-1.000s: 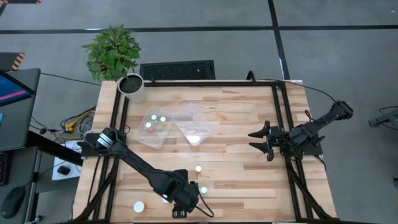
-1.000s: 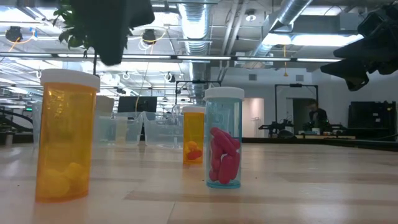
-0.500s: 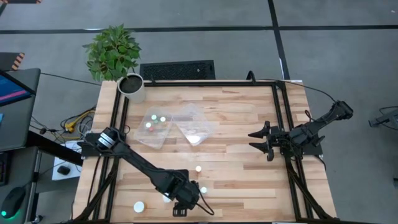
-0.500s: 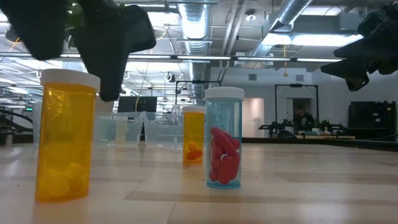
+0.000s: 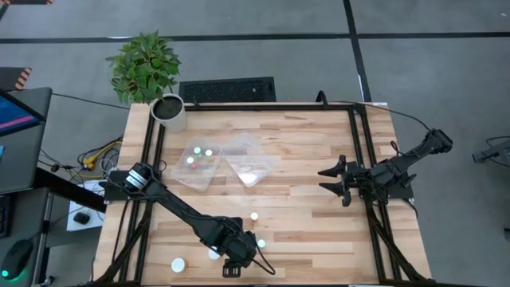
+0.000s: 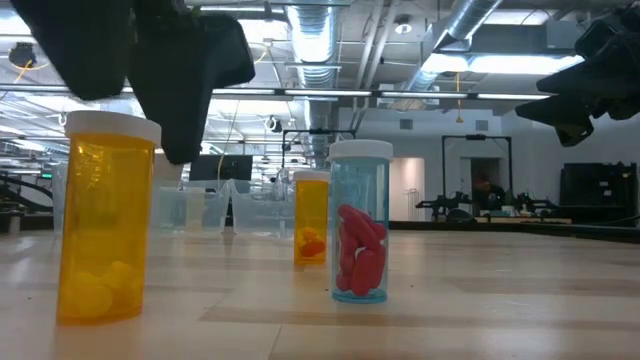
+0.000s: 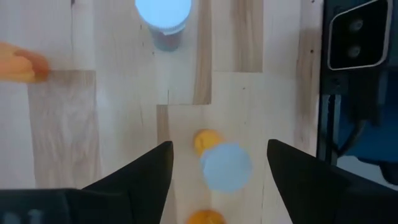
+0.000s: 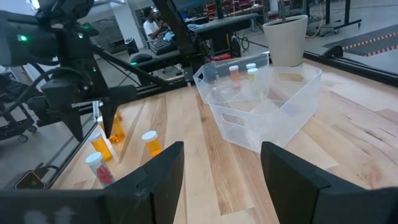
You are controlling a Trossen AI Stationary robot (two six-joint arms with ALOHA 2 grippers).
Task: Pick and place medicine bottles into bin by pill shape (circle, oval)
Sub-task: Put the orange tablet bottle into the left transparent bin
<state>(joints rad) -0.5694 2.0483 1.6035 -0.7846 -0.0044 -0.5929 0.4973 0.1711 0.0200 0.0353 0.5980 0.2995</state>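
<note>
Lower than a second ago, the left gripper now fills the upper left of the low view, its fingers spread on either side of an orange bottle at the left of that frame; nothing is gripped. In the left wrist view the same white-capped bottle sits between the two dark fingers, touching neither. In the high view this is low and centre on the wooden table, with other loose bottles close by: a white cap at lower left, another just above the gripper. The low view shows a clear blue bottle holding pink oval pills, and a farther orange one. Two clear bins lie left of centre: the left bin holds three small bottles, while the right bin holds something pale I cannot make out. The right gripper hangs open and empty at mid right.
</note>
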